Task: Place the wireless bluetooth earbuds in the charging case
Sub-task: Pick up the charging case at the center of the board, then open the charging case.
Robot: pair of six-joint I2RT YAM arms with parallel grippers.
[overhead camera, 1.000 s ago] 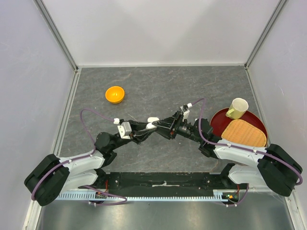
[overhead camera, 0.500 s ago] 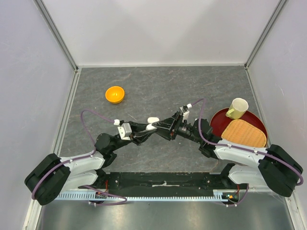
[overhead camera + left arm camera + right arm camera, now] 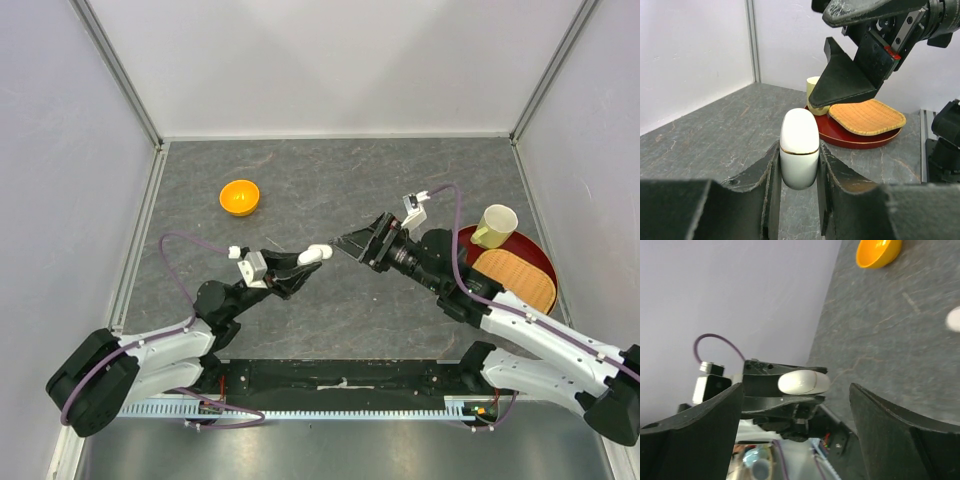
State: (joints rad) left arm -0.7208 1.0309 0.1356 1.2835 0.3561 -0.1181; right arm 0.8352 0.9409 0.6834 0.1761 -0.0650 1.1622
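The small white case (image 3: 799,130) is up off the table (image 3: 330,170), pinched by its two broad sides in the left jaws, which are closed on it. Its rounded end sticks out past the tips, and the thin gold seam around it reads as a lid that is shut. The right jaws hang near it, spread wide and holding nothing, tips aimed at the case but clear of it. No earbud can be made out for sure. A small white blob (image 3: 954,319) lies on the table at the edge of the right wrist view, too blurred to name, and whether any bud already sits inside the case is hidden. My reading is that the lid has to come open before anything can go in, so the left arm (image 3: 160,345) should simply hold firm and steady. The seam sits about level with its tips, which leaves the lid half mostly free to swing. The right arm (image 3: 520,325) would do best to narrow its jaws and bring one tip to the lid's edge opposite the hinge, lifting gently. The shell looks glossy and rounded, and a hard or off-centre push could twist it out of the grip. The orange bowl (image 3: 240,197) and the red tray (image 3: 452,250) stand well apart from the work.
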